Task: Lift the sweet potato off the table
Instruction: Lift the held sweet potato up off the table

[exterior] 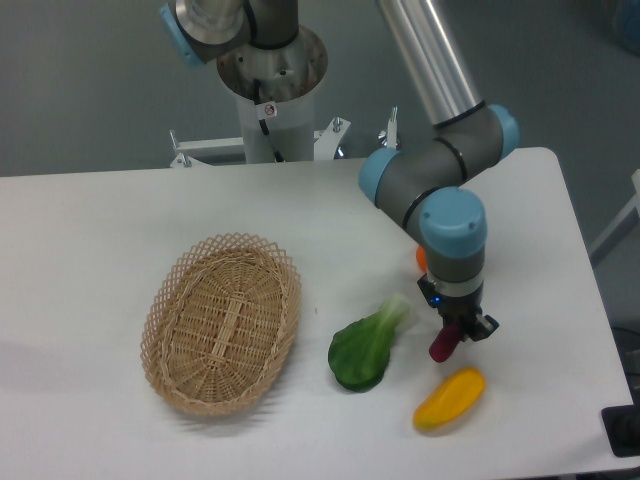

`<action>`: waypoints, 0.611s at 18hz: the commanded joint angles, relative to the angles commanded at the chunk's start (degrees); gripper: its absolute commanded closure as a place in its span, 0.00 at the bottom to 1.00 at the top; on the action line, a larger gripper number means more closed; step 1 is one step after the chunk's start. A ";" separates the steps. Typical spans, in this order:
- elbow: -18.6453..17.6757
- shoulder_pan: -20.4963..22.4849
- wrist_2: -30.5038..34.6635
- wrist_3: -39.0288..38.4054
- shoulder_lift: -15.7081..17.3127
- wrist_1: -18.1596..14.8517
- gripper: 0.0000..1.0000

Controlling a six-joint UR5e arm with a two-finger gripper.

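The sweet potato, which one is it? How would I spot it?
Follow the robot arm down to its tool at the right of the white table. The sweet potato is the small purple-magenta finger pinched there, above the bigger yellow vegetable and right of the leafy green.
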 joint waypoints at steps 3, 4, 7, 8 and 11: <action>2.64 0.27 -4.50 -2.62 3.87 -5.44 0.68; 3.34 0.18 -5.81 -4.73 5.01 -7.38 0.68; 3.88 -0.17 -11.35 -10.35 7.74 -8.54 0.68; 3.88 -0.17 -12.67 -11.85 8.27 -8.54 0.68; 3.88 -0.35 -13.74 -14.67 9.50 -8.54 0.68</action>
